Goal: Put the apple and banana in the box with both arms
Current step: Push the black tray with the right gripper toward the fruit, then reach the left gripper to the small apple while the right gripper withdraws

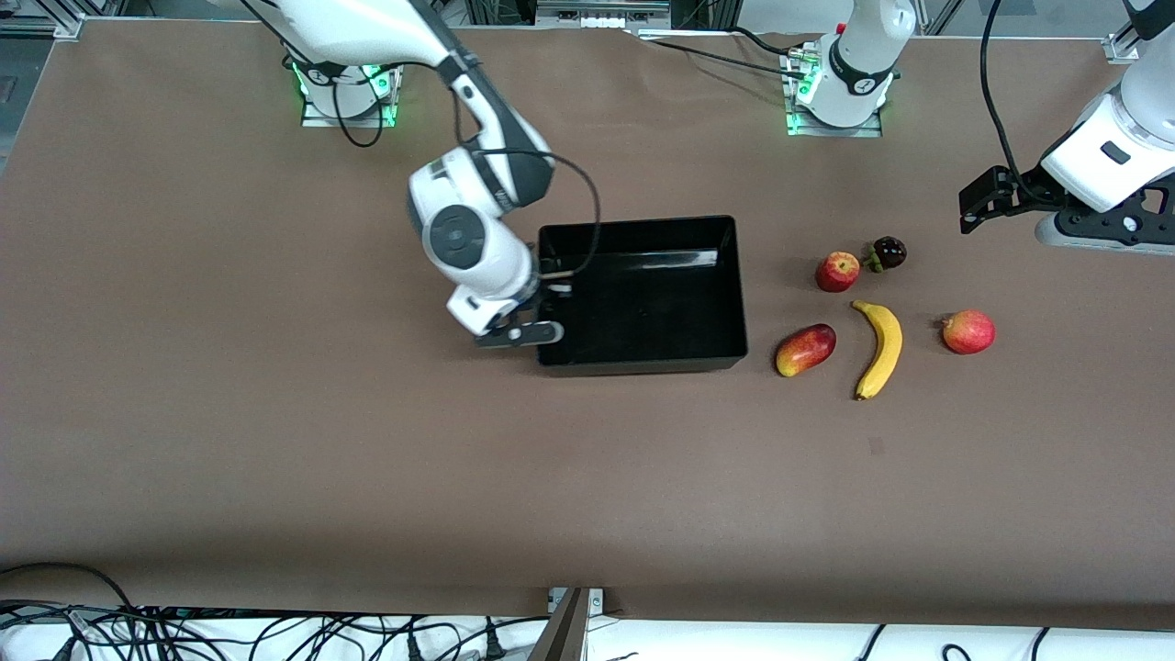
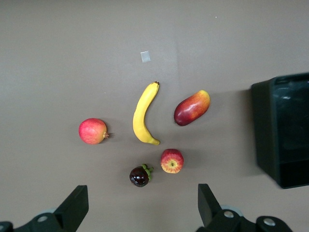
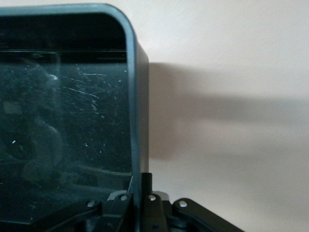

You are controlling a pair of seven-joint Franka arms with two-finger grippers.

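Note:
The black box (image 1: 643, 362) sits mid-table. My right gripper (image 1: 548, 292) is shut on its end wall toward the right arm's end, one finger inside and one outside; the right wrist view shows the wall (image 3: 133, 96) running between the right gripper's (image 3: 140, 193) fingers. The apple (image 1: 837, 272) and banana (image 1: 881, 349) lie on the table beside the box, toward the left arm's end. My left gripper (image 1: 987, 197) is open and empty, high over the table past the fruits. The left wrist view shows the left gripper (image 2: 140, 208) above the apple (image 2: 172, 160), banana (image 2: 143, 114) and box (image 2: 282, 130).
A red-and-yellow mango-like fruit (image 1: 805, 350) lies between the box and the banana. A pinkish-red round fruit (image 1: 968, 331) lies beside the banana toward the left arm's end. A dark purple fruit (image 1: 889, 252) sits next to the apple. The box is empty inside.

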